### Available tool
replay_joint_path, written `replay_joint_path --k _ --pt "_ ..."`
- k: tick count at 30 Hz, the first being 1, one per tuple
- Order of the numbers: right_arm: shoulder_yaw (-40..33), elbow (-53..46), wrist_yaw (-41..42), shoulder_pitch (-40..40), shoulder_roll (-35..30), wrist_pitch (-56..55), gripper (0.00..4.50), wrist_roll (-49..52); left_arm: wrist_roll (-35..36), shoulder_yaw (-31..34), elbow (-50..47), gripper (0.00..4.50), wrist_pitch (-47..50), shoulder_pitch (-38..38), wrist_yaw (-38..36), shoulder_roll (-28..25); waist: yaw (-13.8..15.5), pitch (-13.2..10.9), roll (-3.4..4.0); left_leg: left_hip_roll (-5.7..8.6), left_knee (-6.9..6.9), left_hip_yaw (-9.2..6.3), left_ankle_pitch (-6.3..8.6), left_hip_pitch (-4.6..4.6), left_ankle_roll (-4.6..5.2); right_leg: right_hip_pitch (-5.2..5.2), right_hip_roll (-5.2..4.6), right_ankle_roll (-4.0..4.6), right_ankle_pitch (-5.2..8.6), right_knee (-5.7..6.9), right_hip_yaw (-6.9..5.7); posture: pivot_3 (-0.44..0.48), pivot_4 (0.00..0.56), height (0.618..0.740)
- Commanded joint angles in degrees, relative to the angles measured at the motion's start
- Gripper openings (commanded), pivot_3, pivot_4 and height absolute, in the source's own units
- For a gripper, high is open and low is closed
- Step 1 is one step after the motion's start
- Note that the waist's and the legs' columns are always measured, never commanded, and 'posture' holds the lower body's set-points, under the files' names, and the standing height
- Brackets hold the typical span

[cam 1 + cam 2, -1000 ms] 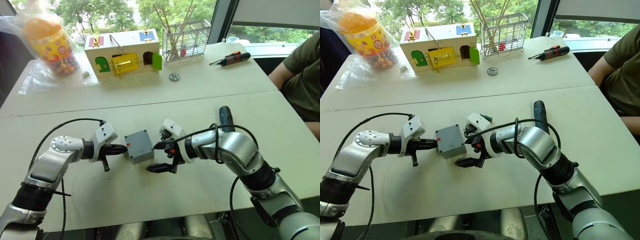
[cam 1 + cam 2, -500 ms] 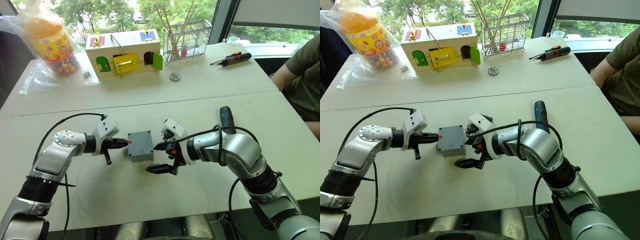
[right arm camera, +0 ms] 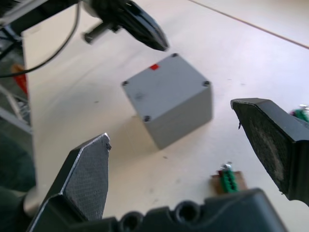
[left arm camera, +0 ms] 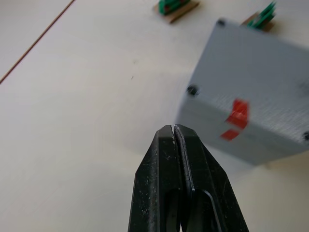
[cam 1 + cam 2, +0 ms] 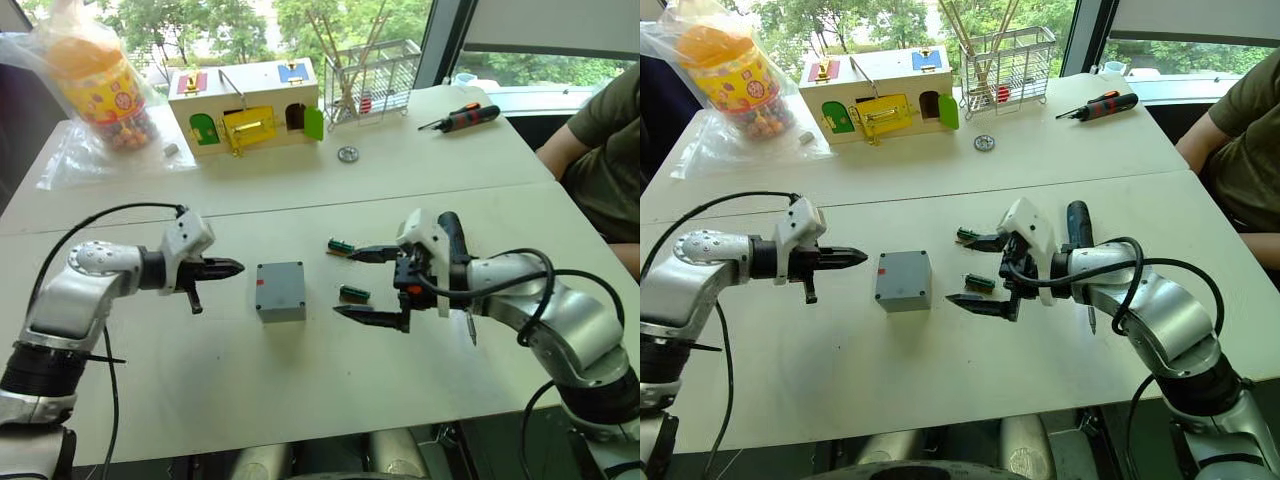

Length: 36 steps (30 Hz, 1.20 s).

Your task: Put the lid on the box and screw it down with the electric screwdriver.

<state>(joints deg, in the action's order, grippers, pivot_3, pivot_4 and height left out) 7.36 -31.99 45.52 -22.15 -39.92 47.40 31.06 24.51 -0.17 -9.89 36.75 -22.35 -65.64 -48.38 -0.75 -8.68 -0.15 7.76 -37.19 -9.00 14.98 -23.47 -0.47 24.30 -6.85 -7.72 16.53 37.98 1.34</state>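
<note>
A small grey box (image 5: 280, 290) sits closed on the white counter (image 5: 300, 380), its lid (image 3: 164, 84) already seated flush on top with dark screw holes at the corners and a red mark on the side facing the left arm. The left tool (image 5: 232, 267) hovers just beside that marked side, its two black fingers pressed together and gripping nothing. The right tool (image 5: 365, 283) hangs spread wide on the other side, well clear of the box and empty. Two small green connector pieces (image 5: 354, 293) lie on the counter between the box and the right tool. The electric screwdriver (image 5: 1077, 225) lies on the counter behind the right wrist, partly hidden by the arm, so the fastening step looks not yet begun.

The risks appear to lie in the next reach. Turning the right arm back for the screwdriver could sweep the loose green pieces across the counter or roll the tool away. With the box unheld, any downward push from the bit could slide or tip it; the closed left tool, set against one side only, would likely shove it rather than steady it. Whether screws sit in the holes cannot be made out.
</note>
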Motion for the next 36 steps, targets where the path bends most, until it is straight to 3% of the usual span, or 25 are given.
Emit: replay_joint_path --k 1,4,9,30,33,36 --pt "-1.35 3.65 -0.88 1.34 3.01 -0.4 4.47 1.59 4.46 1.27 -6.55 0.0 3.44 -1.3 -1.24 -1.42 0.01 0.0 0.0 0.02 -0.01 0.02 0.0 0.0 0.0 -0.01 -0.01 0.0 0.0 0.0 0.01 0.0 0.15 0.74" --pt "2.2 6.71 -2.05 2.88 5.18 -6.26 4.47 -3.84 4.84 -0.93 -10.29 0.0 4.21 -1.47 -1.38 -1.89 -0.05 0.0 0.0 0.01 0.0 0.02 0.0 0.0 0.0 0.01 0.0 0.0 0.0 0.0 0.03 0.0 0.15 0.74" --pt "4.33 8.38 -2.73 3.23 7.49 -10.36 3.12 -7.18 5.6 -2.78 -13.41 0.0 5.4 -2.04 -0.38 -1.32 0.02 0.0 0.0 0.0 -0.01 0.03 -0.01 0.0 -0.01 0.01 0.03 0.0 0.0 0.0 0.03 0.0 0.15 0.74" --pt "6.22 14.08 -1.99 5.12 8.11 -15.42 3.12 -13.88 2.26 -5.57 -11.68 0.0 1.98 -1.25 0.1 -1.65 0.05 0.0 0.0 0.01 -0.02 0.03 -0.01 0.0 -0.01 0.0 0.06 0.0 0.0 0.0 0.02 0.0 0.15 0.74" --pt "6.1 14.31 -1.94 5.4 8.26 -15.74 2.27 -13.99 1.97 -5.72 -11.61 0.0 1.74 -1.13 0.14 -1.49 0.05 0.0 0.0 0.02 -0.01 0.03 -0.01 0.0 -0.01 0.0 0.06 0.0 0.0 0.0 0.02 0.0 0.15 0.74" --pt "6.09 14.62 -2.06 5.45 8.42 -15.93 0.88 -14.06 1.85 -5.74 -11.6 0.0 1.68 -1.07 0.21 -1.35 0.03 0.0 0.0 0.02 -0.02 0.03 -0.01 0.0 -0.01 0.0 0.06 0.0 0.0 0.0 0.02 0.0 0.15 0.74"
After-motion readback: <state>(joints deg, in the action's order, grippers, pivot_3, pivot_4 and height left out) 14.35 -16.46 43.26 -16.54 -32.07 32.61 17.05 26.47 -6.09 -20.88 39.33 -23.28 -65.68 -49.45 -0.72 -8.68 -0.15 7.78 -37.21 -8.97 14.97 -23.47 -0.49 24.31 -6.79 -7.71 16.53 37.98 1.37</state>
